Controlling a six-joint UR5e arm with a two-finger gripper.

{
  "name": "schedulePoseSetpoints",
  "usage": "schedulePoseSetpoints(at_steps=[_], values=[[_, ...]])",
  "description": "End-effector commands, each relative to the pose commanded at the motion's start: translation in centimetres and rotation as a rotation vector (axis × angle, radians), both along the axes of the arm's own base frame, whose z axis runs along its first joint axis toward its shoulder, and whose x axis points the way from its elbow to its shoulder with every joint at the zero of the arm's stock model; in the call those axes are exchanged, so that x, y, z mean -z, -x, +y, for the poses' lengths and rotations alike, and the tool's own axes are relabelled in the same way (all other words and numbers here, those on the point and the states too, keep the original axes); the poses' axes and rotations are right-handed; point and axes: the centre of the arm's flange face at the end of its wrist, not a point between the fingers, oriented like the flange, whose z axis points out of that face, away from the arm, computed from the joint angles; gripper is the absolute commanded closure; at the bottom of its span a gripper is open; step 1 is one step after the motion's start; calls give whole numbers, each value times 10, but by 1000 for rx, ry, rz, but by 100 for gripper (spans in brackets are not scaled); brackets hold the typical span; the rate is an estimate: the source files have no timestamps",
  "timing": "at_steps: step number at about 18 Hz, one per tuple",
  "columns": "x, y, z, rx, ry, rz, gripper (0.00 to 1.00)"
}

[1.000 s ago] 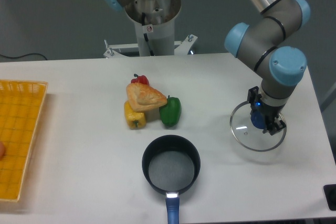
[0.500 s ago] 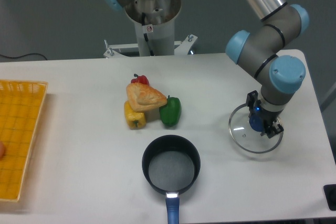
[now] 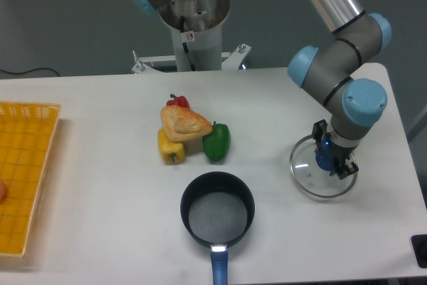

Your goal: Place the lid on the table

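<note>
The round glass lid (image 3: 308, 173) with its thin metal rim lies low over the white table (image 3: 100, 185) at the right. My gripper (image 3: 329, 157) points straight down over its middle, and the dark fingers are shut on the blue knob. The arm's blue-capped wrist hides the back edge of the lid. I cannot tell whether the rim rests on the tabletop or hangs just above it.
A dark pot (image 3: 217, 209) with a blue handle stands at the front centre. Behind it lie a green pepper (image 3: 217, 141), a yellow pepper (image 3: 171, 149), a red pepper (image 3: 177, 102) and a pastry (image 3: 184, 123). A yellow mesh tray (image 3: 23, 171) fills the left edge.
The gripper has moved down a little with the lid held in it; the lid's rim sits slightly lower in the picture.
</note>
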Motion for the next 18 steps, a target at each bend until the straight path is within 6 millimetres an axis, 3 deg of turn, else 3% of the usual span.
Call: schedulePoseSetpoints(at_steps=[18], values=[[7,-1,1,-2,1,9,36]])
